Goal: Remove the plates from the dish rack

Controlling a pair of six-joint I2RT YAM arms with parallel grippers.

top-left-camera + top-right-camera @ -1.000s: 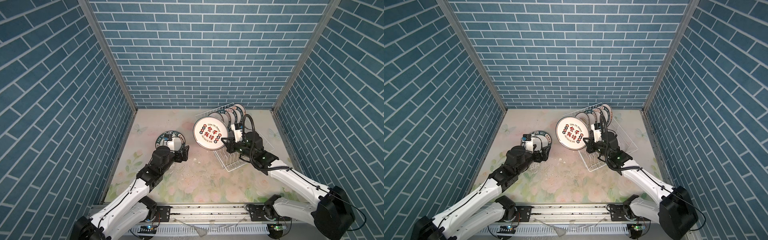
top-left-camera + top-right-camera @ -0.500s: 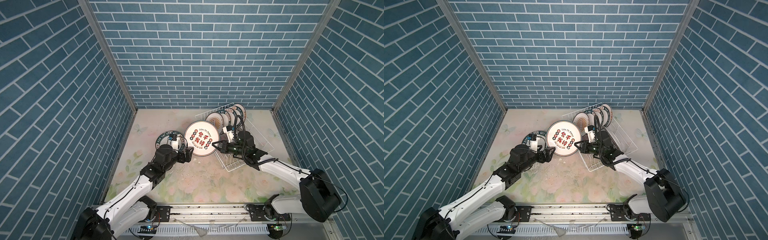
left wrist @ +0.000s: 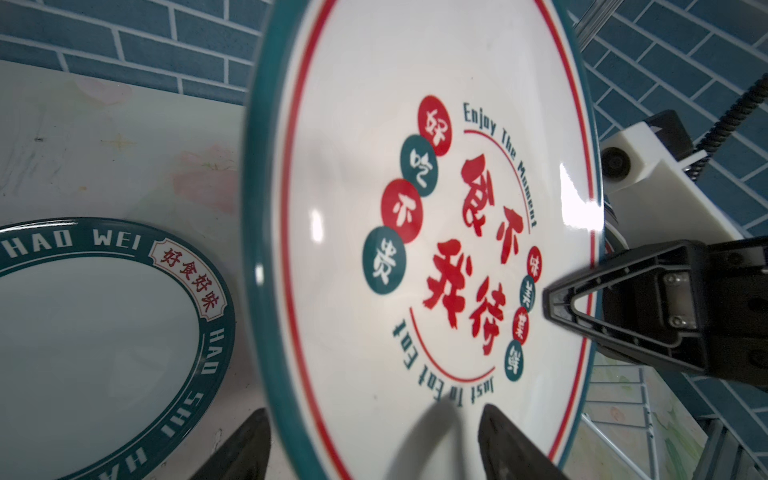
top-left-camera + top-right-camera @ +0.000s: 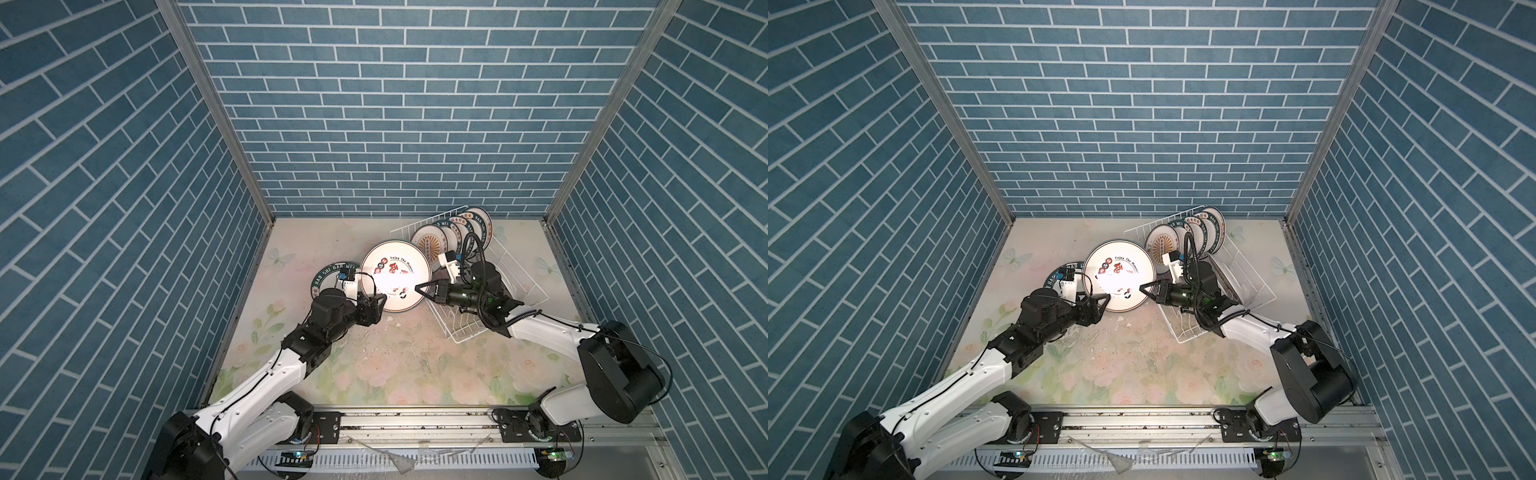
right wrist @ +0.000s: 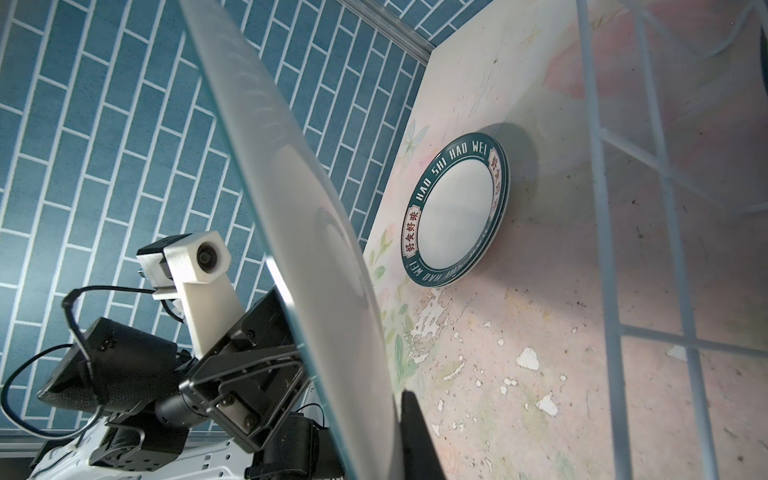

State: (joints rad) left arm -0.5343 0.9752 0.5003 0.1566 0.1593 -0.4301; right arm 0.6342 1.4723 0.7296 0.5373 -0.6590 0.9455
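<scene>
At frame centre, clear of the rack (image 4: pixel 524 277), the plate (image 4: pixel 390 274) is clamped edgewise by the right gripper (image 4: pixel 419 289), seemingly for handover. Its opposite rim is straddled by the left gripper (image 4: pixel 379 300), jaws spread, contact unclear.

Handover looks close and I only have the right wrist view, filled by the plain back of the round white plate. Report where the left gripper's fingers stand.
Observer: In the left wrist view the black left gripper straddles the white plate's rim, open, one finger either side.
Operator: Describe its front.
Observer: Red characters, "Enjoy The Moment", dark green edge.
Operator: Count the rack.
Observer: In both top views the white wire dish rack holds at least four upright plates.
</scene>
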